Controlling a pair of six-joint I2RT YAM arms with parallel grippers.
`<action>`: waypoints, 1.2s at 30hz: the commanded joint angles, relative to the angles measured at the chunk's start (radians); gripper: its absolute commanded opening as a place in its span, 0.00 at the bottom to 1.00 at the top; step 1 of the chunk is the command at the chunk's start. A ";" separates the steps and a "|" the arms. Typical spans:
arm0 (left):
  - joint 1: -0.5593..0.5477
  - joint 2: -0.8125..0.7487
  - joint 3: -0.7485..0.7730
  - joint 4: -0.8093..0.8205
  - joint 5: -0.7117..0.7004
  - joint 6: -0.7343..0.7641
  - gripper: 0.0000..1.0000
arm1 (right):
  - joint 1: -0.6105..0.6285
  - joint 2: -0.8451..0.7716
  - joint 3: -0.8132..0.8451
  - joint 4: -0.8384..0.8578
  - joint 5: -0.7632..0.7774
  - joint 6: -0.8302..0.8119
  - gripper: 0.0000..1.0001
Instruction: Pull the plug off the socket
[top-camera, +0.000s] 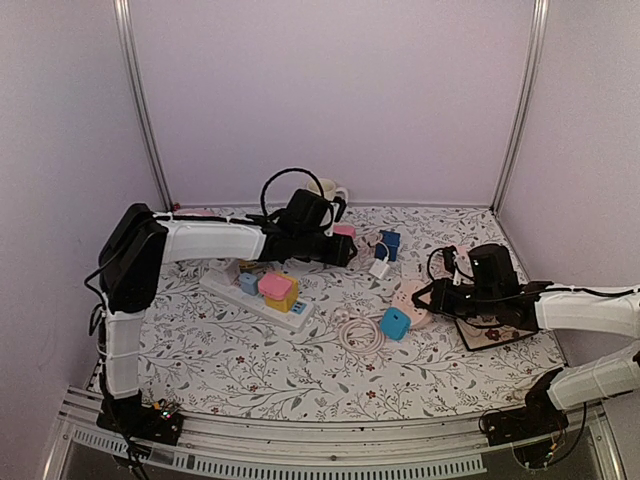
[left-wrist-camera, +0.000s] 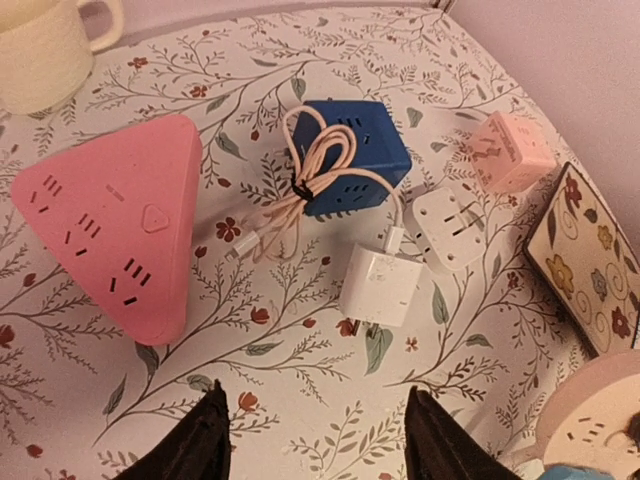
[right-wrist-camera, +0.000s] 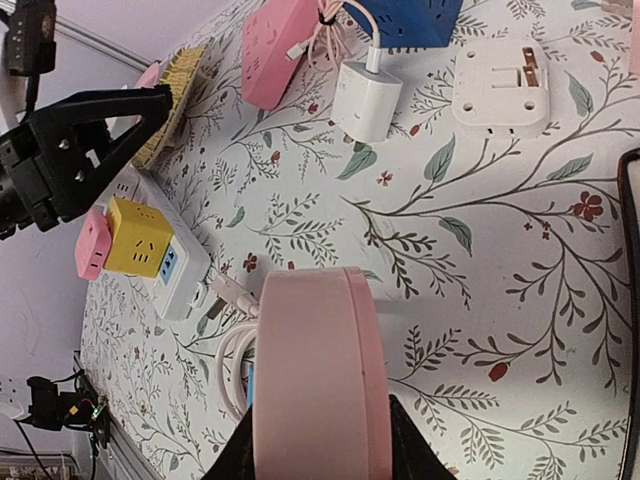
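Your left fingers (left-wrist-camera: 195, 445) stand spread over the floral tablecloth (left-wrist-camera: 120, 400) with nothing between them, the white charger (left-wrist-camera: 380, 285) just ahead of their tips. Your right fingers (right-wrist-camera: 405, 455) pinch the round pink socket (right-wrist-camera: 315, 370) across its edge. The light blue plug (top-camera: 395, 323) sits against that socket, on the side facing your left arm, apart from the left fingers.

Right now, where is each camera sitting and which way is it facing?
Top external: above and behind the bases, looking down on the floral table; both arms show.
Left wrist: over the table's far side, looking down at the white charger; the open left gripper shows.
Right wrist: low, looking across the table; the right gripper clamps the pink round socket.
Both wrist views share the white charger.
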 joint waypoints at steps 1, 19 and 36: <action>-0.028 -0.136 -0.122 0.100 0.012 0.009 0.59 | 0.005 -0.012 0.051 0.019 0.000 -0.017 0.03; -0.312 -0.413 -0.555 0.330 -0.074 -0.033 0.89 | 0.029 -0.046 0.116 0.113 -0.090 0.053 0.03; -0.202 -0.445 -0.678 0.704 0.314 -0.484 0.87 | 0.063 -0.082 0.084 0.472 -0.134 0.167 0.03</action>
